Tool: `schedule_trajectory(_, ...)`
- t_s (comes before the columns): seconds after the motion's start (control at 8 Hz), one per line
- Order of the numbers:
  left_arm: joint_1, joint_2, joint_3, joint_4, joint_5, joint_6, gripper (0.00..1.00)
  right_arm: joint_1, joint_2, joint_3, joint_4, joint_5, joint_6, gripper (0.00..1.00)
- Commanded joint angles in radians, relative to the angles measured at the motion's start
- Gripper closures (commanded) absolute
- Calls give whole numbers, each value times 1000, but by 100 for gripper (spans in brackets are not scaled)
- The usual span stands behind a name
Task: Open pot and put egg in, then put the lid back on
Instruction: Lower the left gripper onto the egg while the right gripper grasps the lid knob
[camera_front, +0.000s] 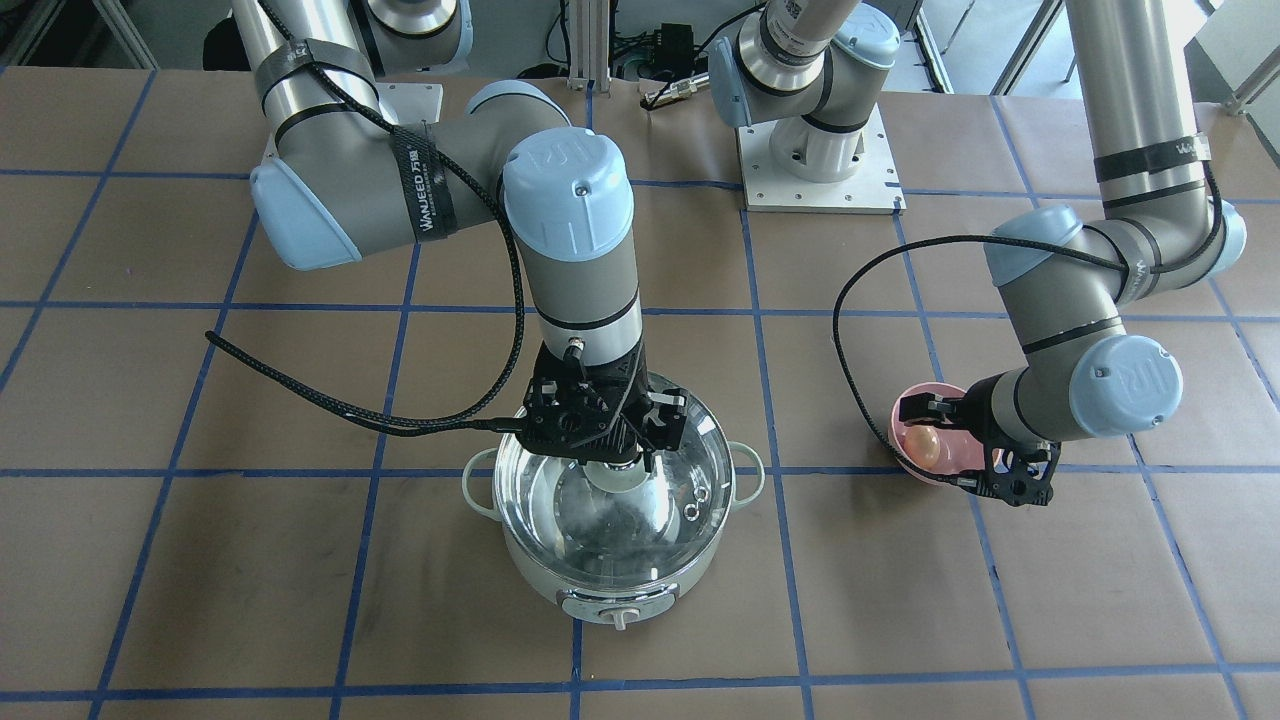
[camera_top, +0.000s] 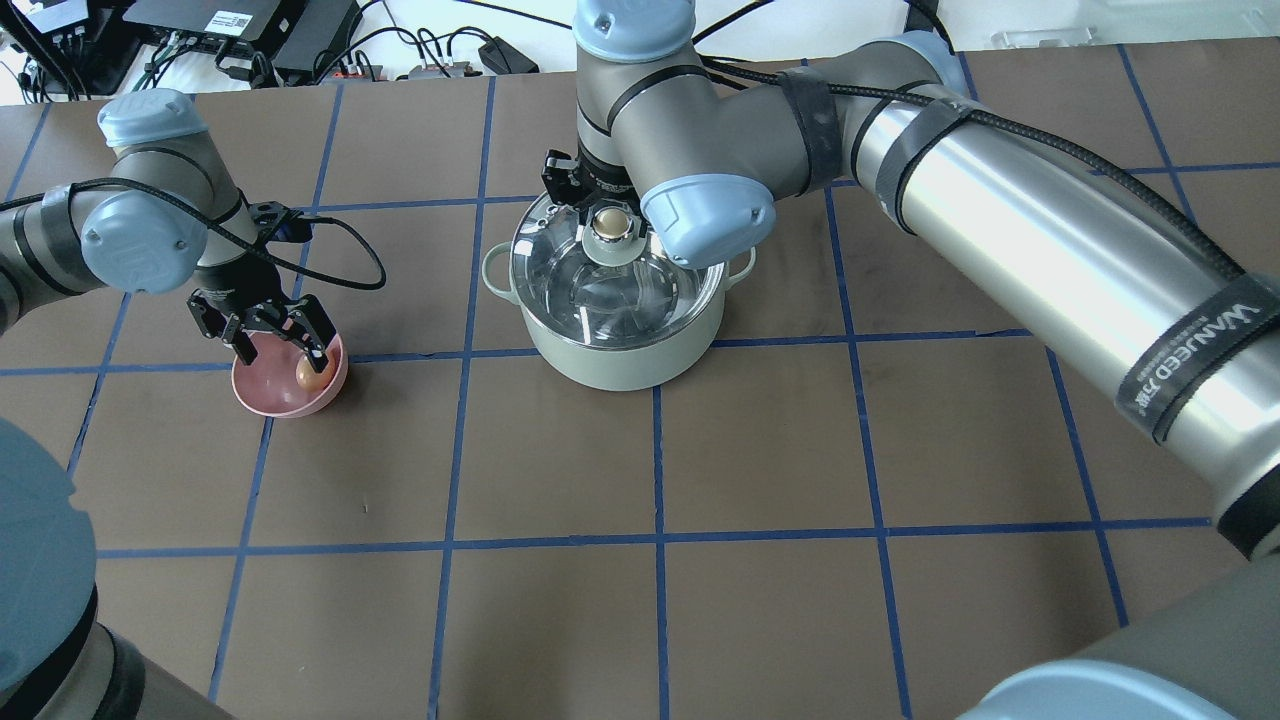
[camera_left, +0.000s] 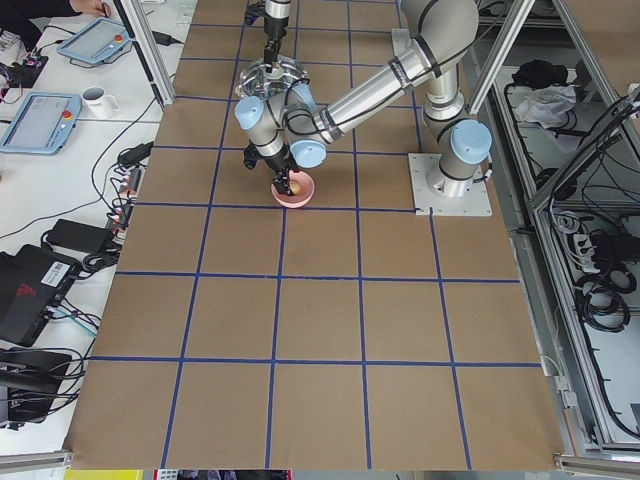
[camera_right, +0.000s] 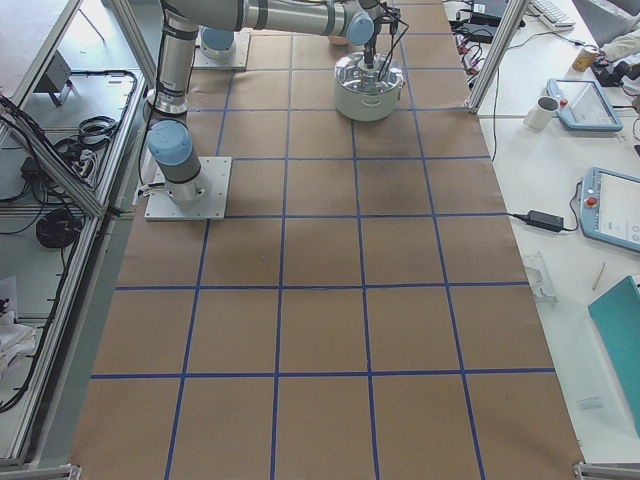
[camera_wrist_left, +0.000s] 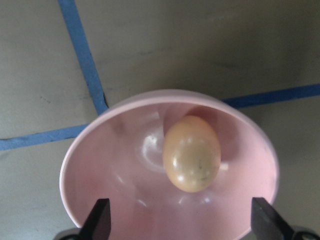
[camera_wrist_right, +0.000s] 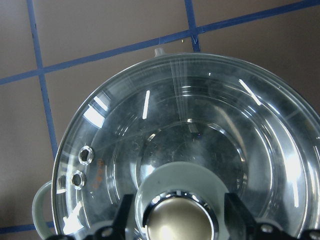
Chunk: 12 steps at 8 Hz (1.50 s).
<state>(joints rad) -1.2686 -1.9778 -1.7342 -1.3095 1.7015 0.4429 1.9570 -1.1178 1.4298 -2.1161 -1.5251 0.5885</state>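
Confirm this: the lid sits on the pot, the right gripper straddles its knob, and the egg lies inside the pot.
Wrong on the egg: it lies in the pink bowl, below the left gripper, as the left wrist view shows. The lid does sit on the pot, the right gripper straddling its knob.
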Motion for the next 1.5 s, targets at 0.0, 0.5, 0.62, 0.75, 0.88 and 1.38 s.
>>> schedule_trajectory(0.0,0,-9,-7,-2,-8,5,0,0,1,0,-10,5,-1,32)
schedule_trajectory(0.5,2,-25,-7,4,-6,14,0,0,1,3,-10,5,-15,48)
schedule_trajectory(0.62,2,-27,-7,7,-6,16,0,0,1,1,-8,5,-25,55)
schedule_trajectory(0.75,2,-29,-7,10,-6,16,0,0,0,0,-8,5,-33,67)
schedule_trajectory(0.88,2,-36,-5,13,-6,17,0,0,-2,0,-8,6,-36,74)
schedule_trajectory(1.38,2,-42,-5,24,-8,17,3,-26,-28,-66,92,-3,-99,87)
